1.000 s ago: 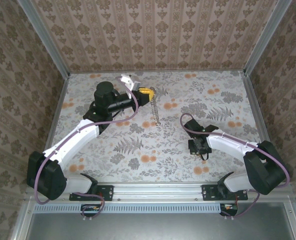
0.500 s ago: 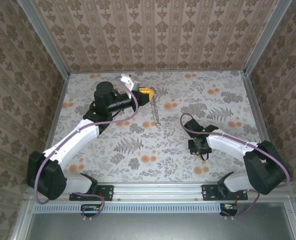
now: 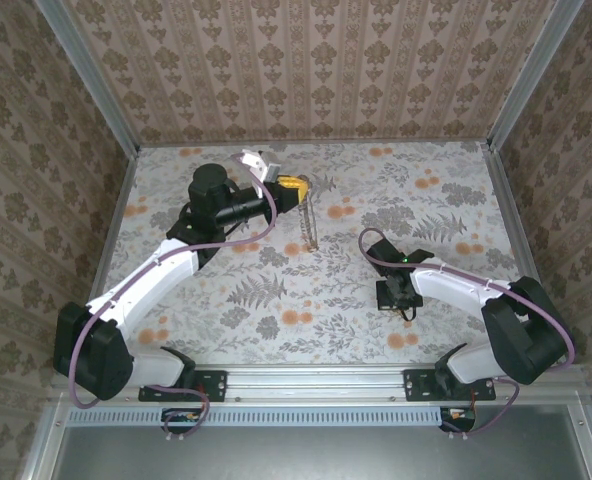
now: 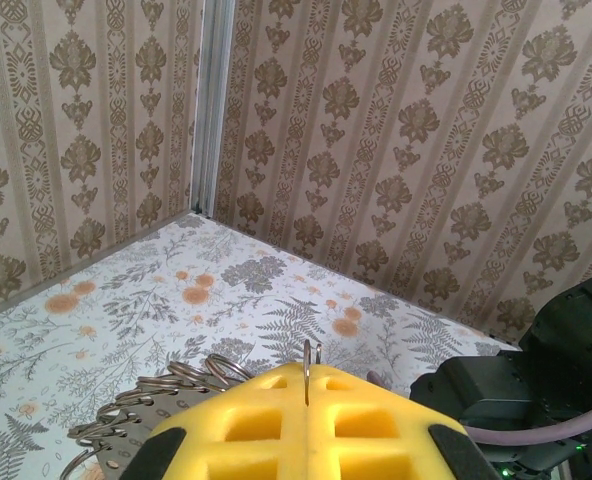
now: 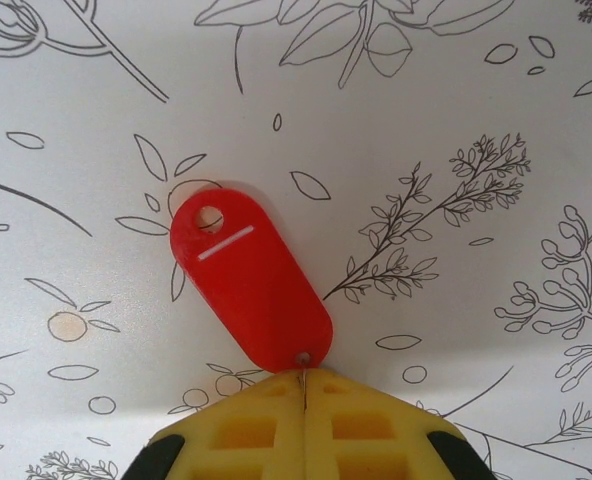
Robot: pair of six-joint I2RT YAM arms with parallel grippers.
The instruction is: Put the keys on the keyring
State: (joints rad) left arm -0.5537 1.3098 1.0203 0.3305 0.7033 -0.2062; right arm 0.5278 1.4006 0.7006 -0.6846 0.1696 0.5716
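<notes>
Rings of the keyring (image 3: 312,218) dangle from the clenched left gripper (image 3: 294,186) over the far table (image 3: 426,190); the right gripper (image 5: 304,385), closed, pinches the red-tagged key (image 5: 251,280) lying front right.

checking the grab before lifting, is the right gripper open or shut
Shut: the right gripper has its yellow fingers meeting in a thin seam at the red key's end. It is pinched.

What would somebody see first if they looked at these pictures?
Probably the bright red key lying on the flowery table, its end pinched by the right gripper. Next, the keyring hanging from the left gripper near the back wall.
</notes>
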